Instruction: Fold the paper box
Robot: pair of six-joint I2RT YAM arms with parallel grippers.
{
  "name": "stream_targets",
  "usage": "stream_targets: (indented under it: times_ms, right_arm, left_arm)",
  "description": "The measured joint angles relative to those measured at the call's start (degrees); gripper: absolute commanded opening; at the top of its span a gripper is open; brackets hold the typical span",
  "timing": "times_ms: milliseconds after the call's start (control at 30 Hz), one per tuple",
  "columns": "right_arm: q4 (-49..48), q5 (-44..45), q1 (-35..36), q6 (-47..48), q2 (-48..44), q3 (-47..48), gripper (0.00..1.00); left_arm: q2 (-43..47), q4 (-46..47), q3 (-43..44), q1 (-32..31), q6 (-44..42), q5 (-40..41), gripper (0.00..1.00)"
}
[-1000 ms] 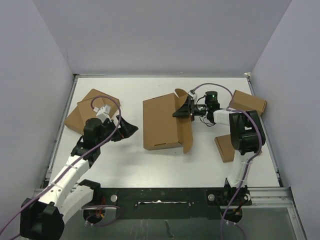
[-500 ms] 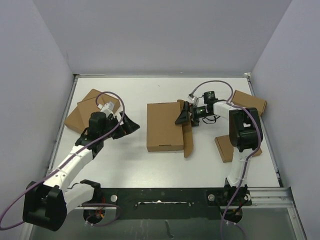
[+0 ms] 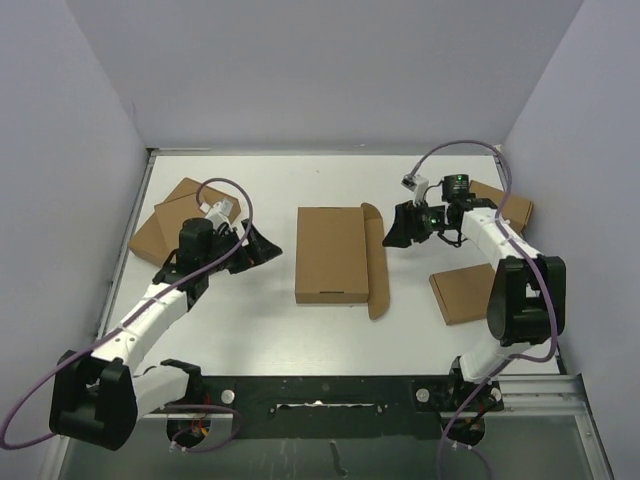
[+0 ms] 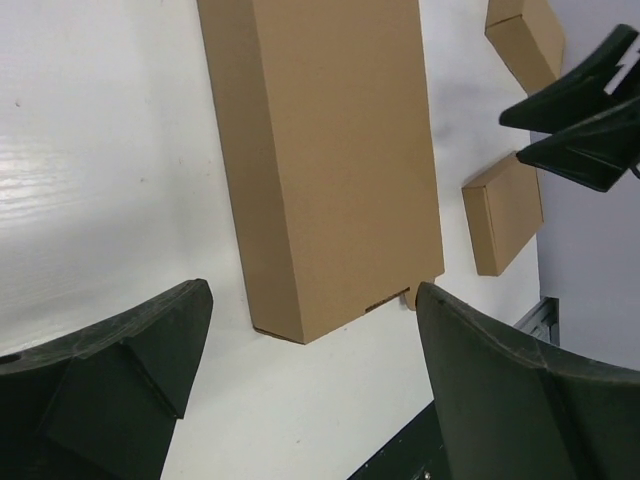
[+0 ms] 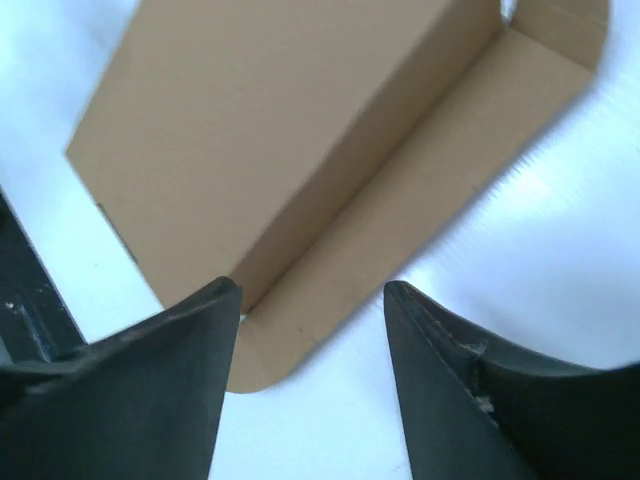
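Lying flat at centre frame, paper box (image 3: 333, 255) had its right flap (image 3: 377, 262) loose. Left pincer (image 3: 265, 247) and right pincer (image 3: 392, 231) stood open, empty. Advice: lift flap mid-edge, brace opposite side.

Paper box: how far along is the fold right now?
Not done: the paper box lies folded into a flat body, side flap still open. In hand: nothing; left gripper and right gripper are open, off the box. Left: the side flap lies spread flat beside it, likely needing tucking.
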State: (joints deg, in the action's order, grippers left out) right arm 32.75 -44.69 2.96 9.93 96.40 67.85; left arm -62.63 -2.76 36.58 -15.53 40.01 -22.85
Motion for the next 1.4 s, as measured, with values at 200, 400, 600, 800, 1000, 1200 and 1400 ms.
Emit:
stream_targets:
  times_ms: [200, 400, 600, 800, 1000, 1200, 1400]
  right_arm:
    - [-1.16, -4.52, 1.75, 2.29, 0.81, -0.74, 0.09]
    - [-0.76, -3.56, 7.43, 3.34, 8.48, -1.60, 0.06]
    - [2.47, -4.15, 14.16, 5.05, 14.10, 3.58, 0.07]
    - [5.57, -4.35, 13.92, 10.60, 14.69, 8.61, 0.23]
    - [9.20, -5.81, 10.01, 24.50, 1.44, -0.85, 0.74]
    - [9.77, -9.75, 15.98, 48.61, -17.90, -15.61, 0.80]
    - [5.97, -5.60, 20.87, 62.97, -15.47, -23.93, 0.72]
  left_arm:
    - [-8.41, 0.90, 1.44, -0.74, -0.42, -2.27, 0.76]
    - [-14.21, 1.11, 3.17, -5.05, -1.55, -1.22, 0.76]
    - [-17.31, 0.31, 3.78, -7.56, -2.84, 1.14, 0.77]
    - [-14.99, -5.22, 4.61, -5.97, -7.58, 6.27, 0.78]
    - [-5.60, -6.03, 4.35, -3.30, -10.03, 4.94, 0.81]
    - [-1.75, 0.20, 1.18, -0.44, -8.87, 0.33, 0.81]
    - [-3.54, -0.20, 0.94, -0.39, -9.77, 0.76, 0.81]
